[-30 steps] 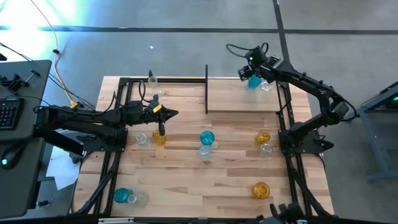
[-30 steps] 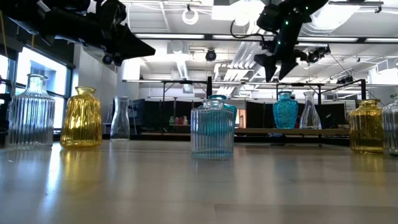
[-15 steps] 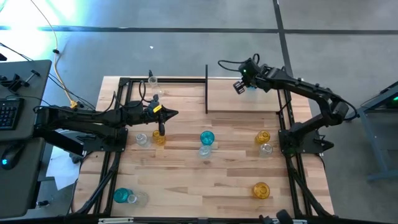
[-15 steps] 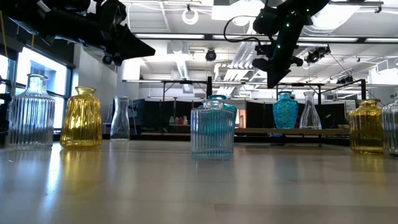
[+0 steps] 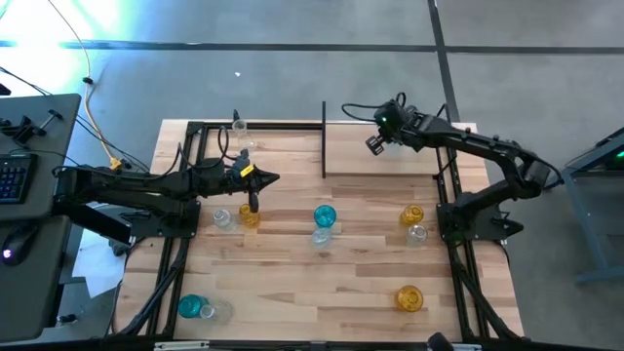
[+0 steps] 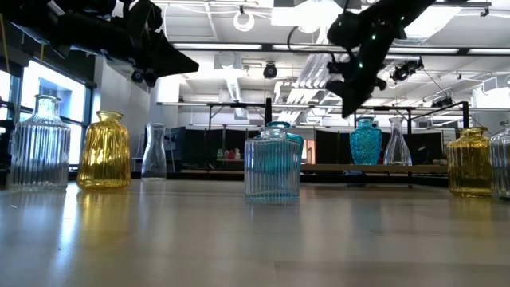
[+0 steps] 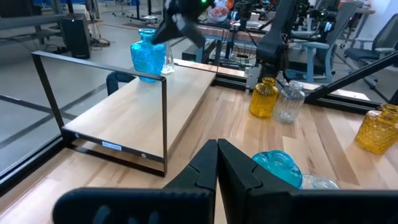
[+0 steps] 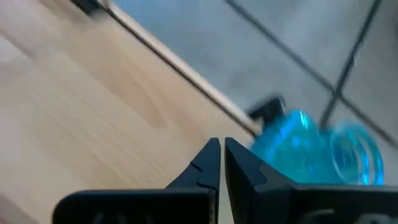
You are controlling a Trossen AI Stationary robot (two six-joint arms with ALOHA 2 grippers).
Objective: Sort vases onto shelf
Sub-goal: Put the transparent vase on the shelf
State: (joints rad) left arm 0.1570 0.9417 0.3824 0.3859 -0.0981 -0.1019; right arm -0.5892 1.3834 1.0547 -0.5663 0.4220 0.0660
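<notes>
So the shelf [image 5: 385, 151] sits at the far right part of the table [image 5: 331, 283], and it's got two vases on it, both at its far right end: a teal vase [image 6: 366, 142] and a clear cone-shaped vase [image 6: 396, 143] right next to it. In the left wrist view that teal one [image 7: 145, 54] stands upright near the shelf's far end with the clear one just behind it. The right gripper [image 5: 374, 144] hangs above the shelf board, a little way in from those two vases, with its fingers pinched together and nothing between them; its own camera shows the closed tips [image 8: 219, 163] over bare wood and the teal vase off to the side. The other vases are all down on the table: a teal one [image 5: 325, 215] with a clear one [image 5: 321, 236] in the middle, a yellow one [image 5: 411, 214] and a clear one [image 5: 417, 234] near the right frame, another yellow one [image 5: 409, 297] toward the near right, a teal one [image 5: 191, 307] at the near left. The left gripper [image 5: 253, 203] is also shut and empty, parked just above a yellow vase [image 5: 250, 218] with a clear one [image 5: 222, 218] beside it.
</notes>
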